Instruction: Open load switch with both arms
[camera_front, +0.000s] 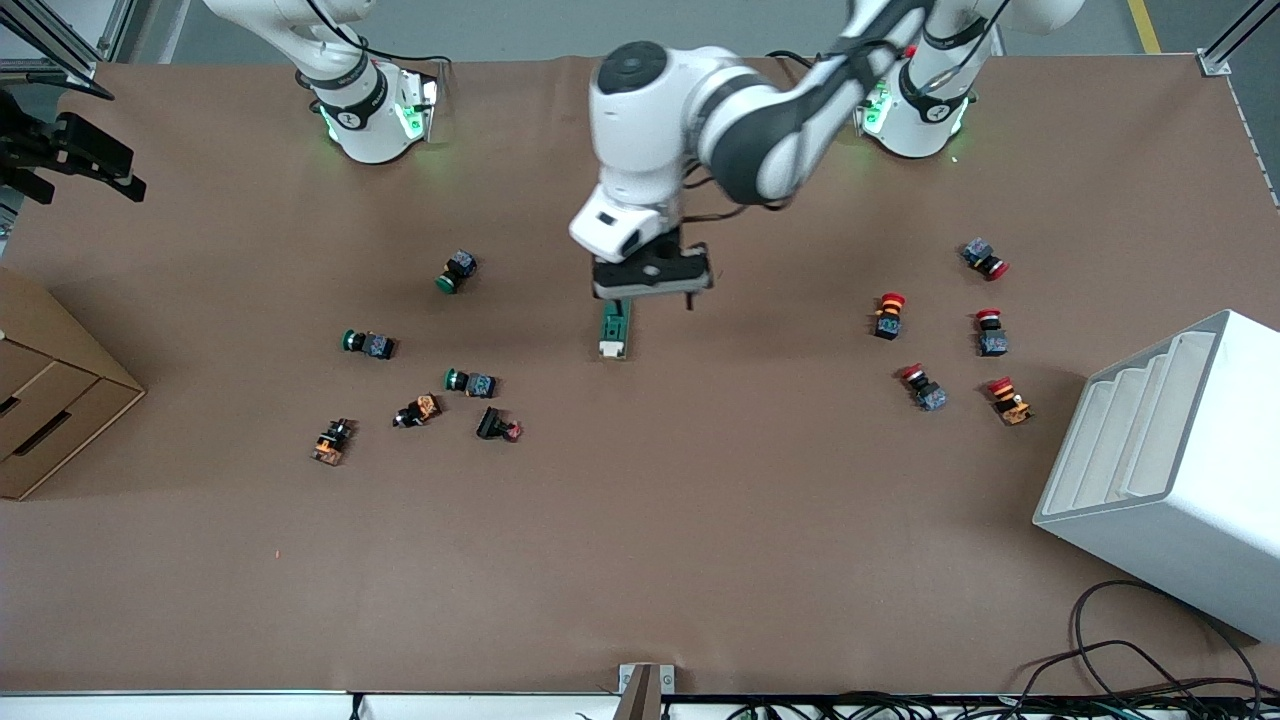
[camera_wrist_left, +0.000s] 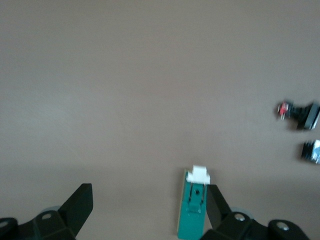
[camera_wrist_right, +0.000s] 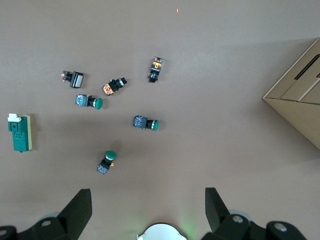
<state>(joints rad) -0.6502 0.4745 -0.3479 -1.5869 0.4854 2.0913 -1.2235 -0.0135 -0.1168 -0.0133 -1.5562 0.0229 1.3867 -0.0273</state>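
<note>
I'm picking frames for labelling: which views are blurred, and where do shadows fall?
Left wrist view: soft; load switch and left gripper are blurred. Right wrist view: sharp; right gripper is crisp. Front view: sharp, with a soft shadow on the table beneath the left arm.

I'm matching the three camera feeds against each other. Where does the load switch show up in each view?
Front view: load switch lies mid-table, just below the left gripper.
Left wrist view: load switch at the bottom edge, beside one finger of the open gripper.
Right wrist view: load switch at the side edge.
Shared landmark: its white lever, visible in all three.
</note>
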